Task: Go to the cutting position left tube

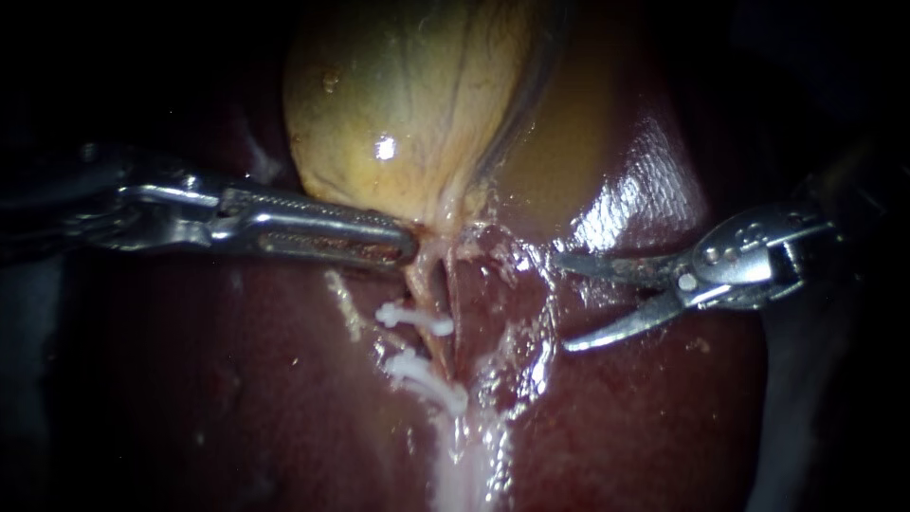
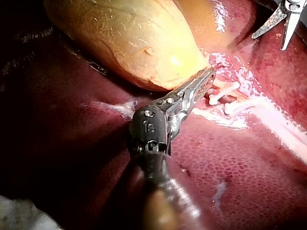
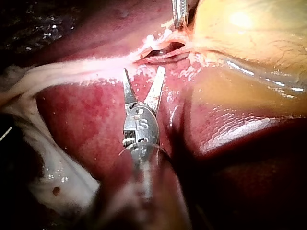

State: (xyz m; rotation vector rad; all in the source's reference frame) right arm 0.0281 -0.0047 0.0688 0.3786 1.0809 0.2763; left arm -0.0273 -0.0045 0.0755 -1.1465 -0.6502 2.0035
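The gallbladder (image 1: 408,95) fills the upper middle of the endoscope frame, yellow and shining, and the dark red liver (image 1: 237,379) lies around and below it. The left instrument (image 1: 409,248) comes in from the left edge. Its long toothed end effector is closed on the narrow lower end of the gallbladder, just left of the centre.

From this place two thin strands run down toward the lower middle, with a dark slit between them. The left tube (image 1: 420,284) is the strand nearer to the left instrument. Two white clips (image 1: 413,317) sit across it, one below the other.

The right instrument (image 1: 566,301) enters from the right edge. Its end effector is a pair of curved blades, and they are open, with a clear gap and nothing between them. The blades point toward the tubes but stay apart from them, over the wet liver at the right of centre.
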